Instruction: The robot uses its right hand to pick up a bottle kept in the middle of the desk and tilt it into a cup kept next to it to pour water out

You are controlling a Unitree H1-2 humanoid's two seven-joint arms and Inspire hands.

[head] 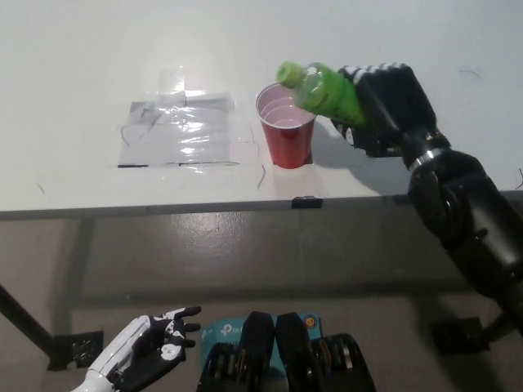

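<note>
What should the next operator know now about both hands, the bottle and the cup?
Right hand: shut on the green bottle, held off the desk and tilted, capped end over the rim of the red cup.
Left hand: open, resting low, below the desk edge.
Done: bottle picked up, brought to the cup, tilted.
Left: the pour; no water stream is visible.

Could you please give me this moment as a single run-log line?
right hand: shut on bottle | bottle: tilted, capped end over cup | cup: upright on desk | left hand: low, idle
</note>
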